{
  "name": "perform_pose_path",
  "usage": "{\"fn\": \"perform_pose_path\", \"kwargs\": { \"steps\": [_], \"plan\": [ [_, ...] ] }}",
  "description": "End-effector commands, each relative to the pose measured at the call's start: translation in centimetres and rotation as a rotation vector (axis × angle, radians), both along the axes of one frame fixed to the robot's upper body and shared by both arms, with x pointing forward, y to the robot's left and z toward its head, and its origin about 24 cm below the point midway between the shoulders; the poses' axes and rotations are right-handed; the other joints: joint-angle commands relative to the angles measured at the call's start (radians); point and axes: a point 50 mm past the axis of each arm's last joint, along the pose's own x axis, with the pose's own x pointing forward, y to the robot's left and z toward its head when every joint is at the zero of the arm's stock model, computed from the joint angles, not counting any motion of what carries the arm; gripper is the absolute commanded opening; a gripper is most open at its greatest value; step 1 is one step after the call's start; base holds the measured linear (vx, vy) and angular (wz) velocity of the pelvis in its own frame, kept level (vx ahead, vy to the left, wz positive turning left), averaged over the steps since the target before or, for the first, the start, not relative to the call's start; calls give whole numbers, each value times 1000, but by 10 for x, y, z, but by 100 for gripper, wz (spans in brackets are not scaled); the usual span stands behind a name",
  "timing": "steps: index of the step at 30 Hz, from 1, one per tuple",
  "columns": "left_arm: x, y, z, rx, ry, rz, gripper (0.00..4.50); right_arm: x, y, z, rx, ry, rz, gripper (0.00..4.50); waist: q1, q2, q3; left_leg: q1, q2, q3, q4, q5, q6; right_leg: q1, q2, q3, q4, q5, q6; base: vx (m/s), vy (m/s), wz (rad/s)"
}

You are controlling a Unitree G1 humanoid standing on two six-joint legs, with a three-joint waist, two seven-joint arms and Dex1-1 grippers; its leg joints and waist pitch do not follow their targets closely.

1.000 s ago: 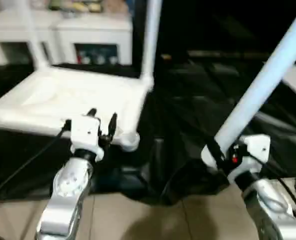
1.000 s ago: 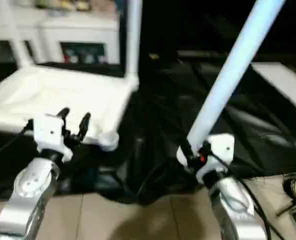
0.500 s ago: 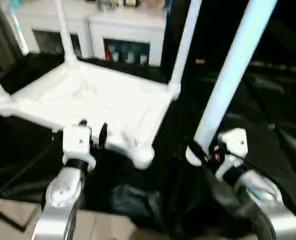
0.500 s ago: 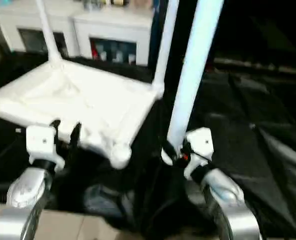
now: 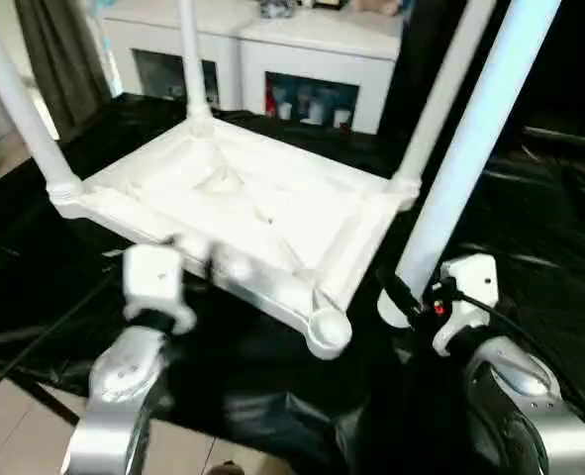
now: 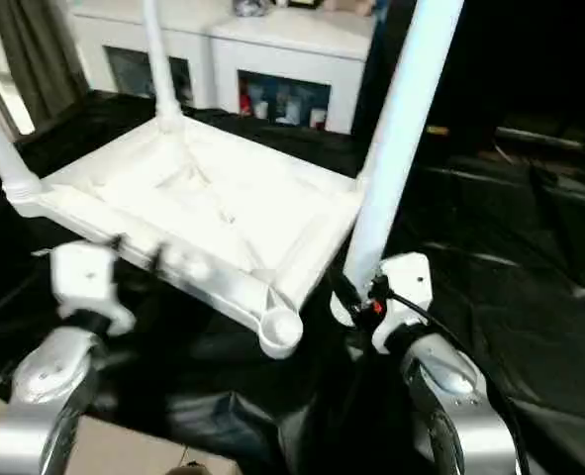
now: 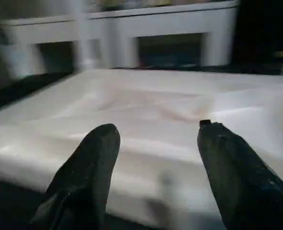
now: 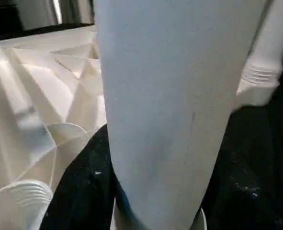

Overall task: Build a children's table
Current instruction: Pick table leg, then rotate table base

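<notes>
I count three white tapered legs seated in the upturned white ribbed plastic tabletop (image 5: 243,213); my right gripper (image 5: 411,297) pinches the fourth white leg (image 5: 465,158) beside the empty near-right socket (image 5: 328,330), left gripper (image 7: 155,167) spread, holding nothing

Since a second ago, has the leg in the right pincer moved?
Yes. The leg came closer to the tabletop's empty corner socket.

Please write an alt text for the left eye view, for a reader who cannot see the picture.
The right claw holds a long white leg nearly upright beside the empty corner socket of an upside-down white table top on black cloth. Three legs already stand in the other corners. The left claw, open, is at the top's near edge.
</notes>
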Motion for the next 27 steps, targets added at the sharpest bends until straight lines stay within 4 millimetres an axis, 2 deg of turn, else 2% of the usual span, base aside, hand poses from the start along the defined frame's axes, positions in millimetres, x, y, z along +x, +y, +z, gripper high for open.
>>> {"fn": "perform_pose_path", "kwargs": {
  "steps": [1, 2, 3, 4, 6, 8, 9, 10, 11, 12, 13, 14, 15, 16, 17, 18, 19, 20, 21, 22, 25, 26, 27],
  "plan": [
    [6, -7, 1, -28, 29, -153, 320, 1, -5, 7, 5, -40, -18, 190, -6, 6, -25, 31, 78, -15, -122, -303, -44, 19, -53, 15, -81, -73, -171, -92, 5, 0],
    [12, -11, 3, -39, 35, -284, 320, 3, -7, 7, -12, -42, -15, 190, -6, 13, -19, 39, 77, -9, -130, -398, -61, 9, -59, 20, -96, -219, -161, -100, 1, -3],
    [14, -12, 4, -40, 44, -329, 337, 4, -8, 8, -15, -44, -13, 190, -7, 10, -19, 42, 78, -8, -131, -424, -68, 6, -61, 23, -100, -271, -156, -86, -7, -4],
    [16, -14, 4, -34, 52, -380, 337, 5, -9, 8, -19, -47, -9, 190, -7, 12, -20, 43, 80, -8, -133, -432, -72, 7, -66, 25, -102, -298, -154, -86, -7, -4],
    [22, -17, 5, 16, 60, -488, 350, 8, -11, 12, -33, -61, -3, 190, -6, 10, -27, 39, 84, 1, -133, -368, -56, 6, -66, 26, -101, -241, -154, -33, -8, -2],
    [26, -20, 4, 87, 86, -596, 376, 12, -14, 15, -52, -74, 6, 190, -4, 9, -29, 38, 85, 12, -132, -328, -42, 3, -67, 27, -102, -239, -153, 0, 0, 0],
    [27, -21, 3, 143, 110, -671, 381, 13, -16, 16, -61, -80, 14, 190, -1, 6, -32, 36, 88, 23, -132, -278, -30, 2, -68, 26, -102, -217, -153, 0, 0, 0],
    [27, -21, 3, 143, 110, -671, 381, 13, -16, 16, -61, -80, 14, 190, -1, 6, -32, 36, 88, 23, -132, -278, -30, 2, -68, 26, -102, -217, -153, 0, 0, 0],
    [29, -21, 0, 295, 188, -859, 384, 18, -19, 21, -81, -91, 47, 190, -2, 1, -35, 34, 90, 29, -132, -254, -22, 2, -66, 25, -101, -198, -155, 0, 0, 0],
    [29, -21, -1, 326, 206, -892, 391, 19, -20, 22, -85, -92, 54, 190, 5, 3, -38, 38, 92, 32, -133, -242, -15, -3, -66, 24, -98, -212, -152, 0, 0, 0],
    [29, -19, -2, 364, 235, -936, 391, 20, -21, 23, -92, -95, 66, 190, -1, 4, -42, 32, 95, 37, -132, -210, -21, 1, -63, 20, -91, -149, -162, 0, 0, 0],
    [29, -16, -3, 412, 303, -1015, 391, 22, -22, 24, -114, -98, 91, 190, 0, -3, -46, 30, 96, 40, -131, -188, -18, 5, -63, 18, -87, -105, -166, 0, 0, 0],
    [30, -14, -2, 444, 323, -1039, 391, 24, -23, 25, -125, -99, 103, 190, 2, -6, -51, 30, 93, 46, -127, -156, -4, 1, -58, 15, -79, -27, -178, 0, 0, 0],
    [32, -13, -2, 465, 334, -1055, 391, 25, -23, 26, -131, -100, 110, 190, 2, -1, -51, 29, 94, 49, -124, -125, 6, 1, -57, 13, -74, 37, -194, 0, 0, 0],
    [35, -13, -1, 487, 330, -1056, 391, 26, -24, 26, -134, -100, 117, 190, 1, -2, -51, 29, 94, 51, -122, -117, 11, 0, -56, 12, -73, 57, -202, 0, 0, 0],
    [37, -12, -1, 504, 327, -1057, 391, 26, -24, 27, -136, -100, 123, 190, 1, -12, -53, 26, 94, 55, -119, -96, 25, 6, -59, 11, -70, 86, -216, 0, 0, 0],
    [57, -11, 4, 622, 282, -1034, 391, 30, -24, 29, -154, -105, 165, 190, 4, -13, -53, 28, 93, 60, -115, -90, 40, 1, -58, 11, -74, 85, -224, 0, 0, 0],
    [58, -11, 4, 628, 276, -1032, 391, 31, -24, 29, -155, -105, 168, 190, 6, -10, -56, 32, 96, 63, -114, -99, 38, 2, -60, 11, -73, 73, -232, 0, 0, 0],
    [61, -11, 5, 637, 269, -1029, 391, 31, -23, 30, -158, -106, 172, 190, 9, -11, -58, 30, 99, 63, -113, -87, 38, 5, -63, 10, -71, 91, -235, 0, 0, 0],
    [68, -14, 9, 645, 236, -1020, 391, 32, -22, 29, -156, -105, 181, 190, 9, -12, -55, 29, 103, 66, -113, -78, 38, 1, -62, 8, -67, 119, -244, 0, 0, 0],
    [72, -16, 10, 640, 234, -1028, 355, 31, -19, 28, -156, -99, 206, 190, 9, -13, -54, 29, 105, 67, -114, -97, 33, 3, -64, 5, -66, 121, -260, 0, 0, 0],
    [74, -18, 8, 648, 235, -1038, 352, 30, -17, 26, -157, -93, 223, 190, 9, -9, -54, 28, 105, 68, -115, -109, 31, 3, -65, 4, -67, 111, -264, 0, 0, 0],
    [74, -19, 8, 649, 237, -1042, 352, 29, -17, 25, -158, -91, 226, 190, 9, -11, -54, 28, 105, 69, -115, -112, 31, 4, -65, 4, -68, 106, -265, 0, 0, 0]
  ]
}}
